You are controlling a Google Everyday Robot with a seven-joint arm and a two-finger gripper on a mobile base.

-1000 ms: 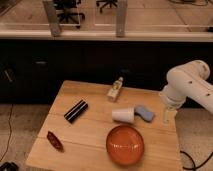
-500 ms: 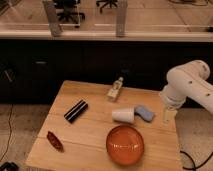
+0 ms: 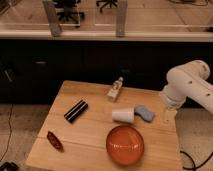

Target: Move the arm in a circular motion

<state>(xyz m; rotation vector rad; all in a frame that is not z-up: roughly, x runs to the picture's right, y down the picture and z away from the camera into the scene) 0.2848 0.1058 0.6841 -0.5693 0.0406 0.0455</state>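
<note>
**White, glossy robot arm of thick rounded tubes (image 3: pixel 189 84) at the bench's right edge**

The arm reaches in from the right, its bulbous joint above the right edge of the pale wooden bench (image 3: pixel 92 134). The small pale gripper (image 3: pixel 168 114) hangs below that joint, just beside the right edge. Whether it is open or closed, I cannot tell.

The task needs no hold on anything, so the arm itself is what gets handled. It looks stiff and heavy, so a circle would likely sweep wide. The nearest things are a blue soft pad (image 3: pixel 145 112) and a white paper cup lying on its side (image 3: pixel 123 115). Both sit near the right edge, look light, and would be easily knocked. The orange round bowl (image 3: pixel 125 145) sits by the front edge.
</note>
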